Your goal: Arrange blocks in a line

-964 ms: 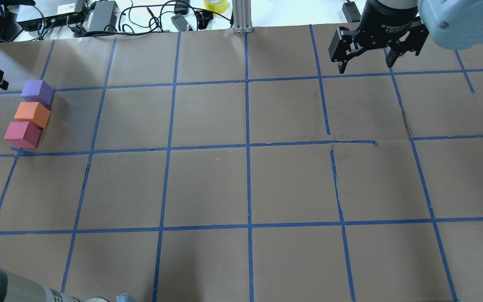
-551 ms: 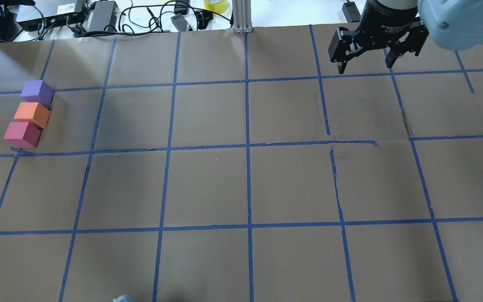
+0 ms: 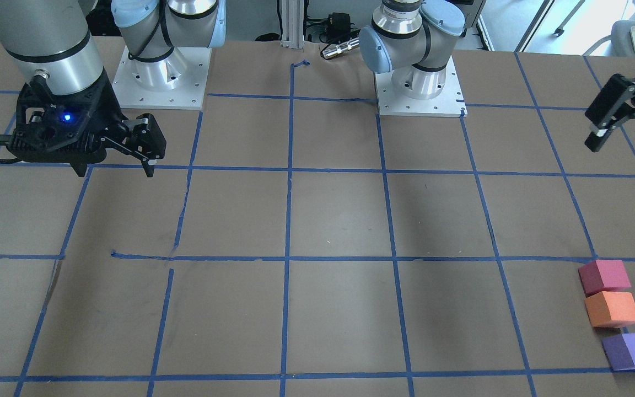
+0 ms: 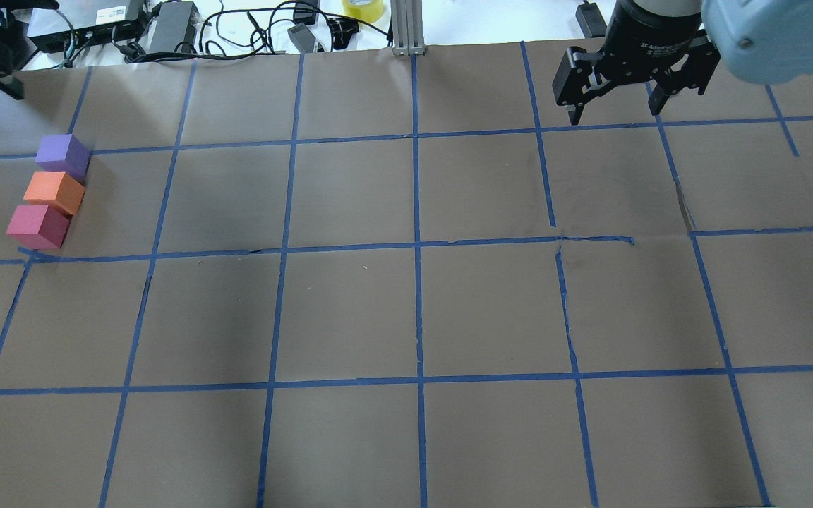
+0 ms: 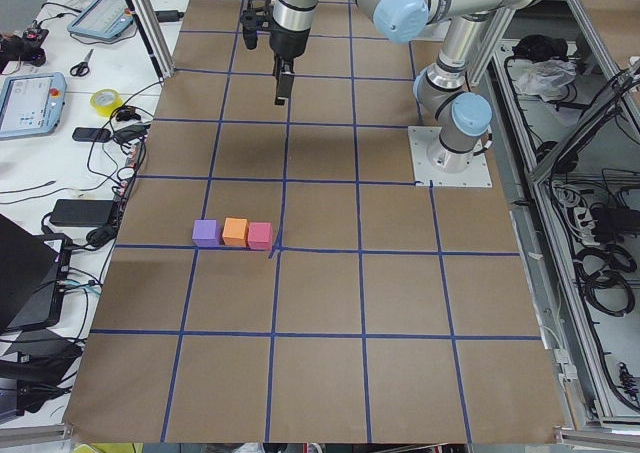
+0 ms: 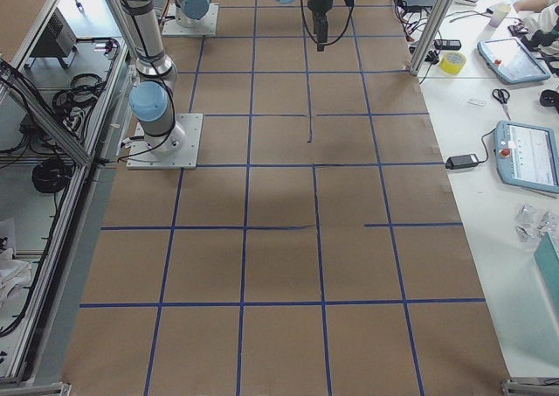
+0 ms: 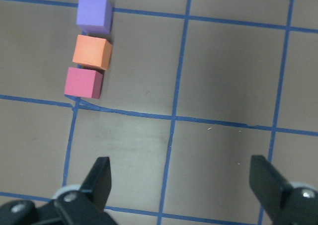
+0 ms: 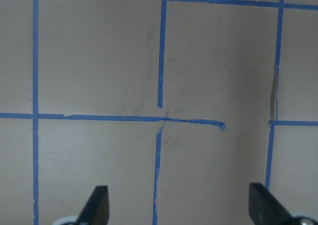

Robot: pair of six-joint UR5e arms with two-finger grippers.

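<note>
Three blocks lie touching in a straight line at the table's left end: purple (image 4: pixel 62 155), orange (image 4: pixel 54 192), red-pink (image 4: pixel 37 226). They also show in the front view as red-pink (image 3: pixel 605 277), orange (image 3: pixel 612 309) and purple (image 3: pixel 633 351), and in the left wrist view with purple (image 7: pixel 93 14) at the top. My left gripper (image 3: pixel 623 140) is open and empty, raised well clear of them; its fingers (image 7: pixel 102 178) frame bare paper. Only one of its fingers (image 4: pixel 11 85) shows overhead. My right gripper (image 4: pixel 617 111) is open and empty at the far right, at the upper left in the front view (image 3: pixel 115 168).
Brown paper with a blue tape grid covers the table (image 4: pixel 350 317). The tape is torn near the right-centre seam (image 4: pixel 593 240). Cables, power bricks (image 4: pixel 173 25) and a yellow tape roll (image 4: pixel 363 8) lie beyond the far edge, beside a metal post (image 4: pixel 406 28). Arm bases (image 3: pixel 416 82) stand on the robot's side.
The left arm has left the bottom-left corner of the overhead view. The left gripper has moved from beside the purple block to the top-left corner. Blocks and right gripper have not moved.
</note>
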